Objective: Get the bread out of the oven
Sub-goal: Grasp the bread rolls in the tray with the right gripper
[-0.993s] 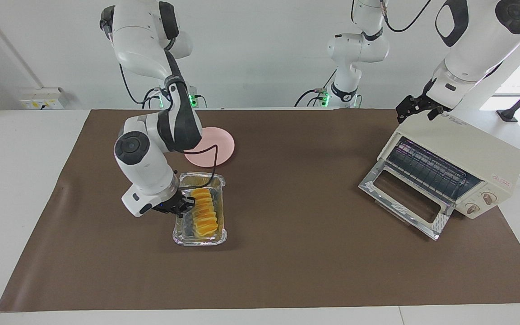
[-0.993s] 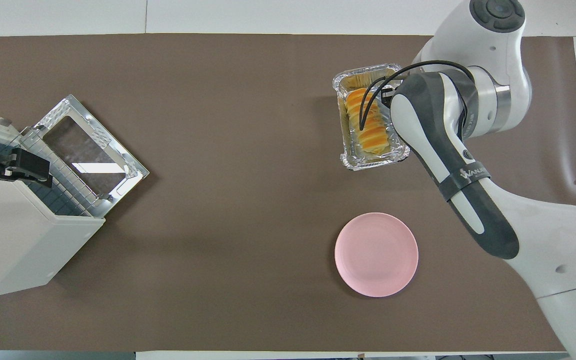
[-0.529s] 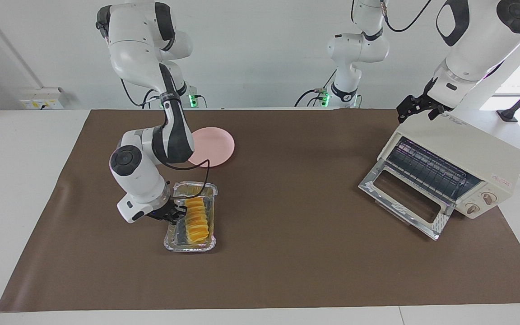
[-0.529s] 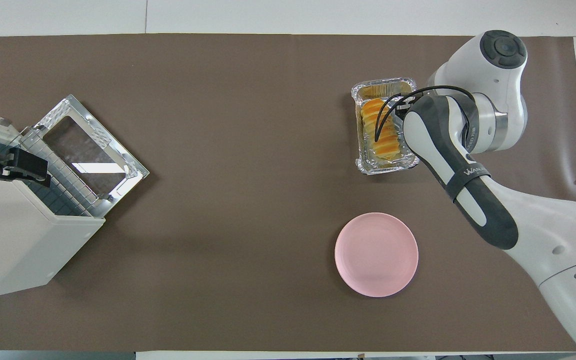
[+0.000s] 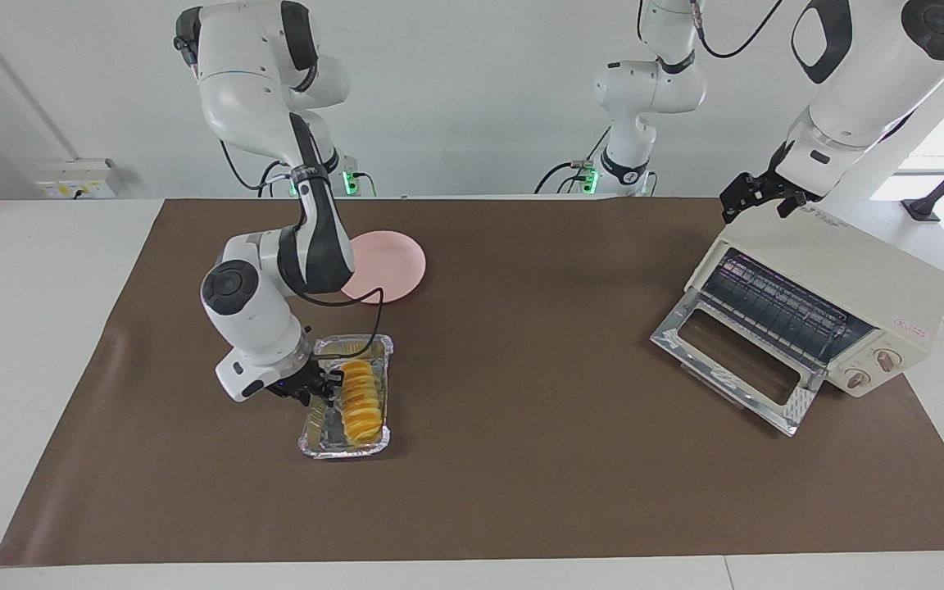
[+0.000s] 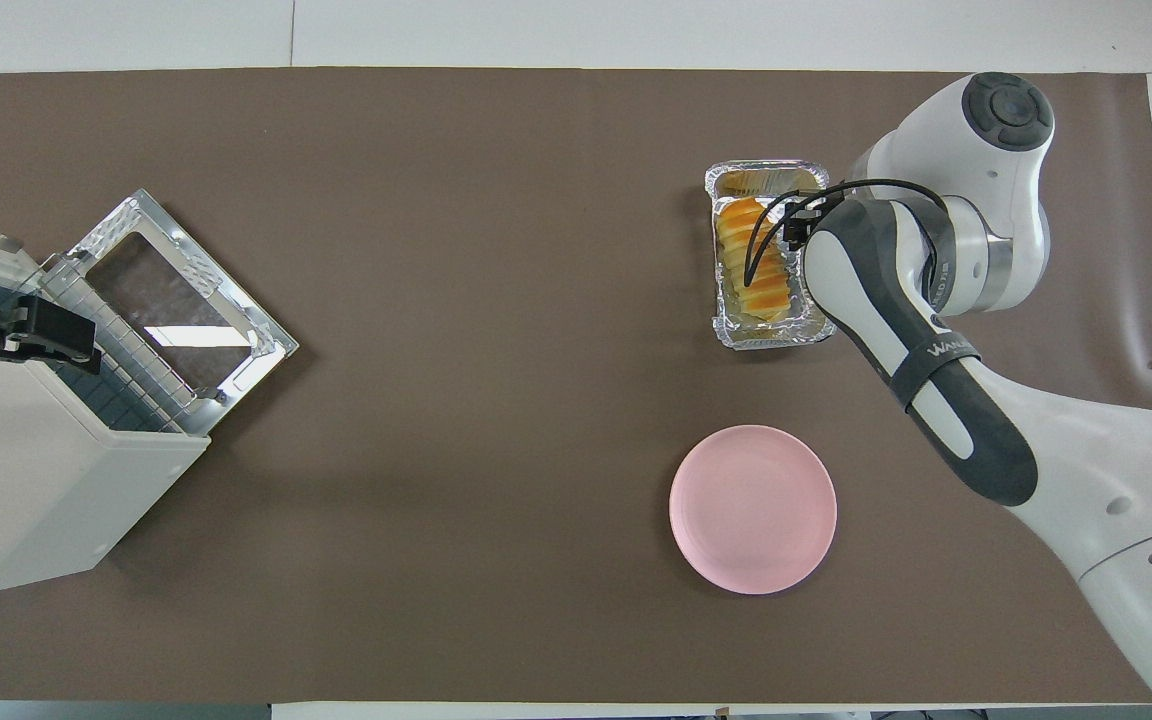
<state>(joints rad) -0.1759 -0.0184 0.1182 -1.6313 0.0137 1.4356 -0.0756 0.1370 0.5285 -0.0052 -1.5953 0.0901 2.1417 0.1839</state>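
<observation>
The bread (image 5: pixel 360 396), a golden-yellow loaf of ridged slices, lies lengthwise inside a crinkled silver foil tray (image 5: pixel 317 439) that sits flat on the brown mat (image 5: pixel 521 475) covering the desk (image 5: pixel 29 328), toward the right arm's end and well apart from the oven (image 5: pixel 837 283). The loaf fills the middle of the tray, with bare foil showing at the end nearer the robots and along the side where the gripper stands. The right gripper (image 5: pixel 318 395) is down at the tray's long rim on the side away from the oven, its dark fingers at the foil wall just beside the bread; whether it grasps the rim or has let go cannot be told from either view. In the overhead view the arm's forearm covers that side of the tray (image 6: pixel 774 338) and the gripper itself is mostly hidden, while the bread (image 6: pixel 751 262) shows beside it. A round pink plate (image 5: pixel 394 262) lies on the mat nearer to the robots than the tray, empty and apart from it. The oven stands at the left arm's end of the desk, turned at an angle, its glass door (image 5: pixel 734 360) dropped fully open and the wire rack (image 5: pixel 775 307) visible inside with nothing on it. The left gripper (image 5: pixel 755 197) waits, released, over the oven's top edge, holding nothing.
</observation>
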